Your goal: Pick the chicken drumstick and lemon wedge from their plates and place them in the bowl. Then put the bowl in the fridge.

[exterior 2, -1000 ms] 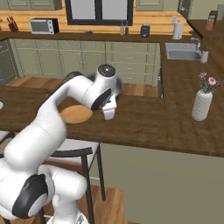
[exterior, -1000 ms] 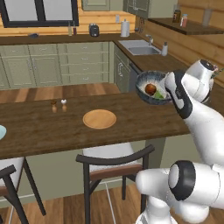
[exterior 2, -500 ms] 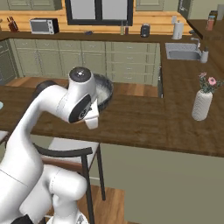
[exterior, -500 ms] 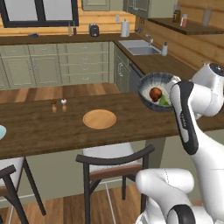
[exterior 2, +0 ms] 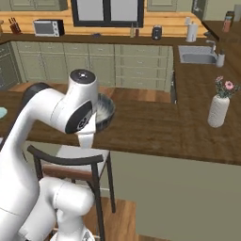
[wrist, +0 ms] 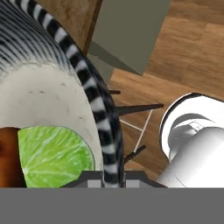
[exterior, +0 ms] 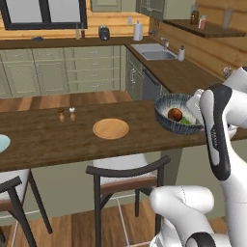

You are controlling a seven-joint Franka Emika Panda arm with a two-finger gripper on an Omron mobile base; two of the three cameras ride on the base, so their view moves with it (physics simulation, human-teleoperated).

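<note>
Pincer [wrist: 111, 175] on striped bowl [wrist: 94, 94] rim

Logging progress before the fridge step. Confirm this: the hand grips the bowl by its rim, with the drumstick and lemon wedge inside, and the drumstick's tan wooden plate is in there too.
Wrong on the plate. The tan wooden plate lies bare on the counter, as the left base view shows. The rest holds: the hand grips the bowl by its rim, drumstick and lemon wedge inside.
</note>
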